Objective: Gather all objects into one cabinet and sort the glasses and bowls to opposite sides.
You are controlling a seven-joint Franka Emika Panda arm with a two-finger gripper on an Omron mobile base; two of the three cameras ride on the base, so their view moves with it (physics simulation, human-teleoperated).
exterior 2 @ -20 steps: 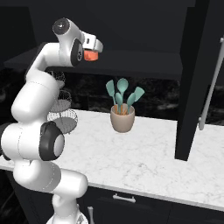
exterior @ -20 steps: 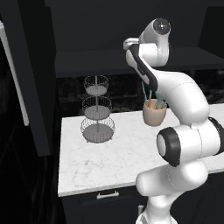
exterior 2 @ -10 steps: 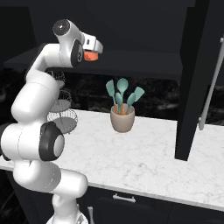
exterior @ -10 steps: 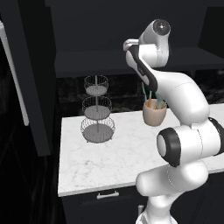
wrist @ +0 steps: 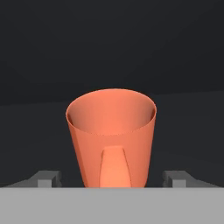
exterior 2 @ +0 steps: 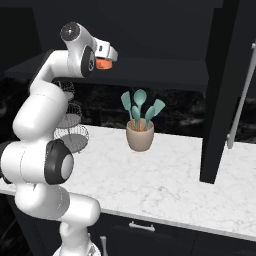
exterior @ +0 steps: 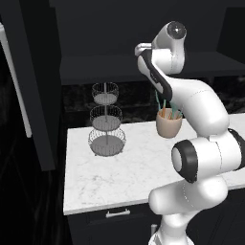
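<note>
On the far left of the left base view, a tall black cabinet door (exterior: 36, 95) stands open, with a long silver bar (exterior: 16, 91) on it. Next comes the white stone counter (exterior: 124, 177). A wire stand (exterior: 106, 119) with three round baskets sits near the counter's back left corner. Further right, near the back edge, is a beige pot (exterior: 169, 125) full of green spoons. Under the counter's front edge are black cupboards with a small silver pull (exterior: 117, 213). The wall behind is dark.

Above the counter, a dark shelf (exterior 2: 165, 75) runs across the room. The white arm reaches up to it. The gripper (wrist: 113, 179) is at the shelf, and an orange cup (wrist: 111, 135) stands upright between its two fingers (wrist: 46, 178). There is a gap on each side of the cup, so the fingers are apart and not squeezing it. The cup has a handle that faces the camera. In the right base view, the cup shows as an orange spot by the hand, at the shelf's left part.
</note>
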